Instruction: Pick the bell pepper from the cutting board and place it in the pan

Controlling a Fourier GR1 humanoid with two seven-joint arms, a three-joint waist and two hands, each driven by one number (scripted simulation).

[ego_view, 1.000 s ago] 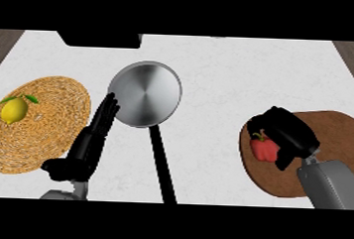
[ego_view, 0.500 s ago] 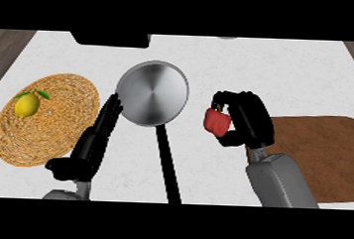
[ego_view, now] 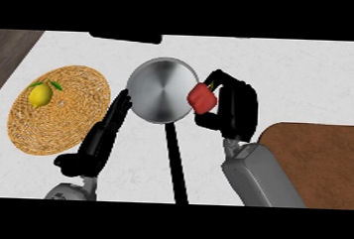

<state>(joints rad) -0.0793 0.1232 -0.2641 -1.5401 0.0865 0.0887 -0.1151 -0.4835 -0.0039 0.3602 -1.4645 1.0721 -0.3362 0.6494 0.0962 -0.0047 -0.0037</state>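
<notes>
My right hand (ego_view: 232, 106) is curled round the red bell pepper (ego_view: 202, 98) and holds it in the air at the right rim of the steel pan (ego_view: 162, 90). The pan lies on the white counter, its long black handle (ego_view: 175, 163) running toward me. The brown cutting board (ego_view: 318, 161) lies at the right with nothing on it. My left hand (ego_view: 102, 134) rests open, fingers straight, just left of the pan.
A round woven mat (ego_view: 66, 112) lies at the left with a yellow lemon (ego_view: 39, 94) on it. A dark object (ego_view: 126, 37) sits at the far edge of the counter. The counter's left edge (ego_view: 21, 51) borders dark wood.
My right hand has lifted the bell pepper off the cutting board and carried it left to the pan's rim. The left hand has stayed in place.
</notes>
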